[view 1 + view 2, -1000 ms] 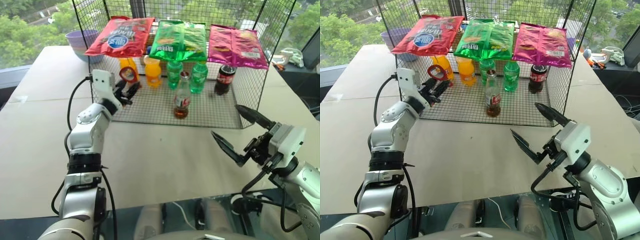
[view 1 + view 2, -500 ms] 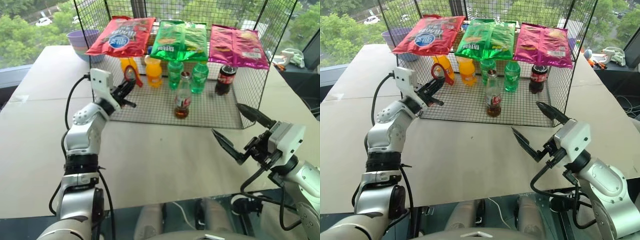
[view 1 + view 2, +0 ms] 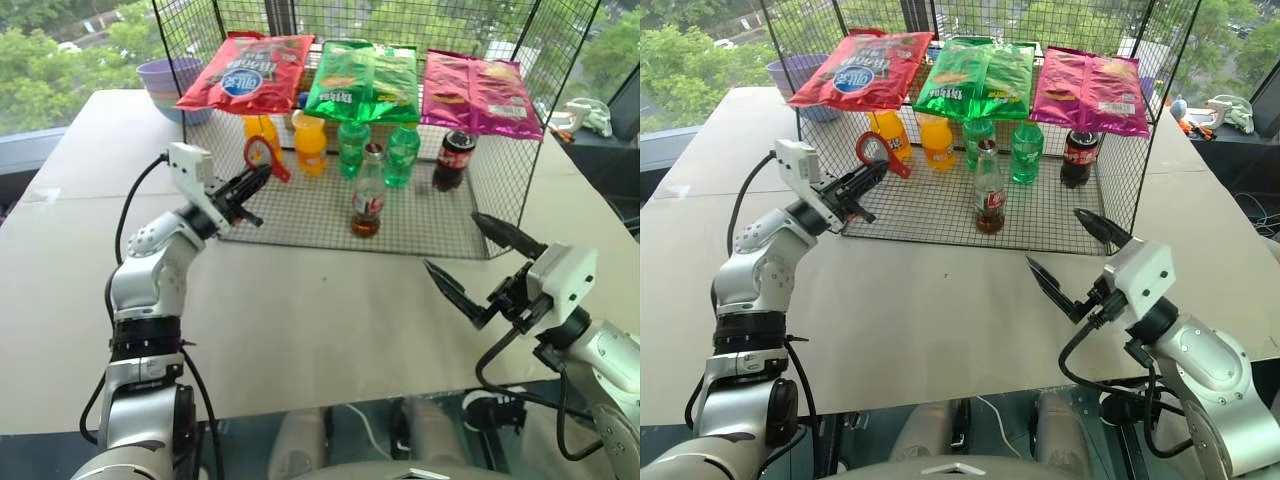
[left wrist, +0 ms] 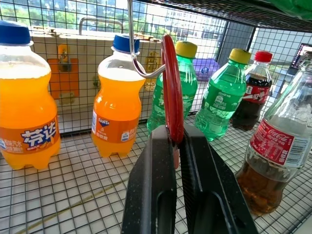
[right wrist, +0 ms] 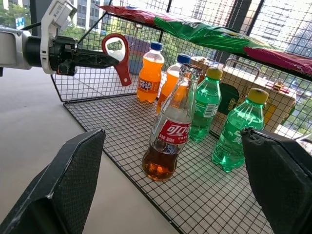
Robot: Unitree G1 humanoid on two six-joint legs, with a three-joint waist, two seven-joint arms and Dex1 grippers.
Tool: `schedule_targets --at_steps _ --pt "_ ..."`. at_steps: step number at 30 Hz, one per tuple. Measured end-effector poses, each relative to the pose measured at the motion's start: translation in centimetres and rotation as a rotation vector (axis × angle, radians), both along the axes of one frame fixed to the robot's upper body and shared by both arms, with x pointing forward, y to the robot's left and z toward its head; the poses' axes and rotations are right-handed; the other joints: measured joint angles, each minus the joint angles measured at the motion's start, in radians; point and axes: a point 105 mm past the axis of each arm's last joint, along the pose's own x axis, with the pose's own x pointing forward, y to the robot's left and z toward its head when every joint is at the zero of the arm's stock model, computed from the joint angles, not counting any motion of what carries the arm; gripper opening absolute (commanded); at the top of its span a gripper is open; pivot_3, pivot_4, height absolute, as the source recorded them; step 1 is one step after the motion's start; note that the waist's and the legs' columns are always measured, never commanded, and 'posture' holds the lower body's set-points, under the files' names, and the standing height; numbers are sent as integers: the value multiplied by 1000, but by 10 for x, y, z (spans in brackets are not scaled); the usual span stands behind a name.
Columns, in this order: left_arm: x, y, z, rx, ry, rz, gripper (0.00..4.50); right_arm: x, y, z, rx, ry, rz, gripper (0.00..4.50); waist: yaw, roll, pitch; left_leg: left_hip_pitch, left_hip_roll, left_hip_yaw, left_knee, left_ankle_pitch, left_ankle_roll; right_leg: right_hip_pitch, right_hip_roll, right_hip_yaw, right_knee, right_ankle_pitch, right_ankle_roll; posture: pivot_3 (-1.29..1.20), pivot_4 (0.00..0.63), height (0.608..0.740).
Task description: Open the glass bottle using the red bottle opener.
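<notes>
A pale desk (image 3: 300, 320) by tall windows carried a wire rack (image 3: 420, 225) along its far edge. The glass bottle (image 3: 367, 200) stood upright near the rack's front edge: clear, narrow-necked, a little brown cola left in the bottom, a red label with white lettering. The left gripper (image 3: 262, 172) was pinched onto the handle of the red bottle opener (image 3: 877, 152), a flat red piece whose oval ring hung on a metal hook (image 4: 139, 68) at the rack's left end. The right gripper (image 3: 1070, 262) hovered over the desk's near right part, fingers spread wide, holding nothing.
</notes>
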Motion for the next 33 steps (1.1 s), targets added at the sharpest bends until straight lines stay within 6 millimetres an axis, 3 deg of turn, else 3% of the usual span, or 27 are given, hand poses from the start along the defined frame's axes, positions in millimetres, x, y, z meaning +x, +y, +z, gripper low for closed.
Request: schedule_targets --at_steps 13,20,26,29,33 --pt "7 -12 14 -30 -1 -39 72 -2 -1 -7 -9 21 -3 4500 1 -2 1 0 -1 -1 0 0 0 1 0 0 0 1 2 0 150 740" --pt "7 -15 12 -57 38 -49 72 -2 -3 -10 -1 28 -11 4500 -7 -2 1 1 0 -2 0 0 0 1 1 0 1 1 3 0 150 740" --pt "-13 -17 3 -112 115 -126 72 0 -5 -14 22 52 -20 4500 -9 -2 1 1 0 -1 0 0 0 1 1 1 1 1 2 0 150 740" --pt "-31 -6 -8 -165 202 -162 72 0 -6 -18 43 89 -25 4500 -10 -1 1 2 1 -2 0 0 0 1 2 1 1 0 0 0 150 740" --pt "-52 11 -7 -267 280 -212 72 1 -4 -21 69 158 -21 4500 -8 -2 1 2 2 -3 1 0 0 0 1 2 2 -2 0 0 150 740"
